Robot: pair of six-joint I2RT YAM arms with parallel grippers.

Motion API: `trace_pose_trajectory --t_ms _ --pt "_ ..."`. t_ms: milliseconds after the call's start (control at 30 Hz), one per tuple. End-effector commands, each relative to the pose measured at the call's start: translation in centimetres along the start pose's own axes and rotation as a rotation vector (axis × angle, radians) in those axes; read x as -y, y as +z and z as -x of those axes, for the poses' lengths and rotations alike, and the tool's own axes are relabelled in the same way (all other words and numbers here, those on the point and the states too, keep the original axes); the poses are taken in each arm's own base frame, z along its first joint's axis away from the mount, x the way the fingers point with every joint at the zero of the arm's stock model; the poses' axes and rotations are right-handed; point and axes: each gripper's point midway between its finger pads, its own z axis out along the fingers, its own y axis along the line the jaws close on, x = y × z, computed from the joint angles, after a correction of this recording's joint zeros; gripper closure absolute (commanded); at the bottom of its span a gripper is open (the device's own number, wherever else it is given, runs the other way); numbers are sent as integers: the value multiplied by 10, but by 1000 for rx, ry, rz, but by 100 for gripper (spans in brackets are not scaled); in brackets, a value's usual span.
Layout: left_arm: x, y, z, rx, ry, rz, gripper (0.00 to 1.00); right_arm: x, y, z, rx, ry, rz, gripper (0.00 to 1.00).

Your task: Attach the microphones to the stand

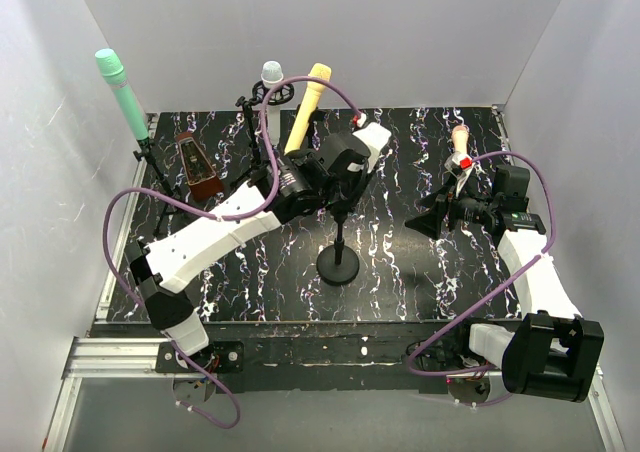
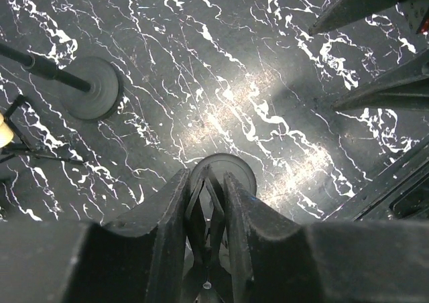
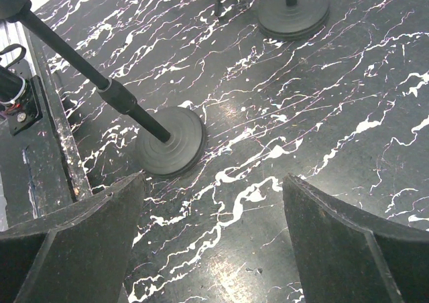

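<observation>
Peach-pink microphone (image 1: 460, 140) just beside wide-open right claw (image 1: 435, 208), left claw (image 2: 206, 175) pinching stand clip (image 2: 204, 206)

Legible text, labels, brand marks, numbers, signs: none. All three views checked. No marking on any item, on either arm or on the tabletop (image 1: 400, 272) is sharp or large enough to be read.

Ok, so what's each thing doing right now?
green microphone: up on a stand, tilted.
white microphone: up on a stand.
yellow microphone: held up, leaning; its holder is hidden.
pink microphone: lying on the table.
middle stand: upright, no microphone on it.
left gripper: shut on the middle stand.
right gripper: open, holding nothing.
</observation>
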Motion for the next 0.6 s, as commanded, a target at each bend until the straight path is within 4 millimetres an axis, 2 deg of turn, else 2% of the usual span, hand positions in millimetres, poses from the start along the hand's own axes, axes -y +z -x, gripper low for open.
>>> trace_pose_trajectory --t_ms 0,133,267,567 --pt "-3 -21 23 80 114 -34 79 -2 -4 17 25 -39 10 11" --pt "10 -24 32 142 237 -195 83 -2 -4 18 26 -43 9 11" --pt "14 -22 32 146 244 -395 83 -2 -6 19 30 -46 5 11" --pt "2 -4 34 156 296 -489 80 -2 -6 19 31 -48 6 11"
